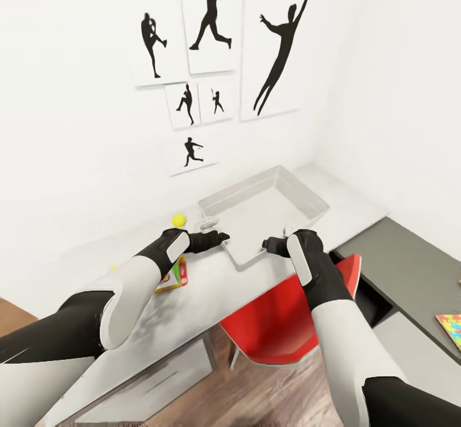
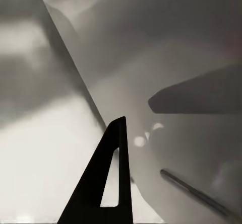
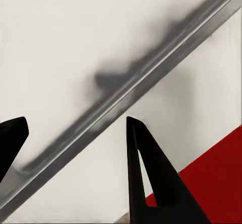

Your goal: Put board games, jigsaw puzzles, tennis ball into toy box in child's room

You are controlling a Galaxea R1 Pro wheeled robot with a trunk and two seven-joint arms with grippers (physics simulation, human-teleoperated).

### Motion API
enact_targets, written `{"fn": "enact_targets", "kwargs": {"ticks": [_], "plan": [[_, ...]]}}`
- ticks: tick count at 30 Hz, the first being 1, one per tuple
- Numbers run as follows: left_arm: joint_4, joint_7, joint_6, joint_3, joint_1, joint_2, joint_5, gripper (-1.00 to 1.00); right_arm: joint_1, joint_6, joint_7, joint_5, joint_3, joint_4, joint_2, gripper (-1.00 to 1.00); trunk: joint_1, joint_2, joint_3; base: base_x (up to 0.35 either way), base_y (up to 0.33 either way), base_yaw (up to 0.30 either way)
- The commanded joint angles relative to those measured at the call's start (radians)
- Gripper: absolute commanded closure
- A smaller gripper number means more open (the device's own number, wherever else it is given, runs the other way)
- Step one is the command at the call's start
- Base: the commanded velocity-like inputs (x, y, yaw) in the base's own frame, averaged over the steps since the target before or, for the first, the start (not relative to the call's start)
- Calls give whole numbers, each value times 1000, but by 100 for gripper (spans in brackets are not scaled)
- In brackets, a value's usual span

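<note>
Toy box (image 1: 301,191) sits on the light grey desk (image 1: 211,280) against the wall, turned at an angle; you can see its floor and nothing lies in it. Your left gripper (image 1: 218,237) is at the box's near-left corner, tip touching or just over the rim. The left wrist view shows one dark finger (image 2: 103,183) beside the box's grey wall, the other out of sight, so you cannot tell how wide those jaws stand or whether they hold the rim. Your right gripper (image 1: 269,244) is at the near edge of the box. In the right wrist view its two fingers (image 3: 151,183) stand well apart with the box rim (image 3: 126,95) running across between them, not closed on it and holding nothing.

Tennis ball (image 1: 179,220) rests on the desk by the wall, just left of the box and behind your left wrist. One board game (image 1: 176,273), yellow and red print, lies flat on the desk mostly hidden under your left forearm. A jigsaw puzzle (image 1: 451,328) lies on the dark grey section of the desk at far right, cut by the picture edge. Red chair (image 1: 288,318) stands tucked at the desk below the box, between your arms. Black silhouette posters (image 1: 218,49) hang on the wall above
</note>
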Motion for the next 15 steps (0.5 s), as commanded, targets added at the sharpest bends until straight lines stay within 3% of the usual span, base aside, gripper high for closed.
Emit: {"fn": "enact_targets", "kwargs": {"ticks": [1,15], "plan": [[2,-2,10,7,-1,-1,13,100,-1,-4,-8,-38,1,-1,1,100,0,-2,-2,-233,26,0],[2,-2,10,7,-1,-1,13,100,-1,-4,-8,-38,2,-1,1,100,0,-2,-2,-208,28,0]]}}
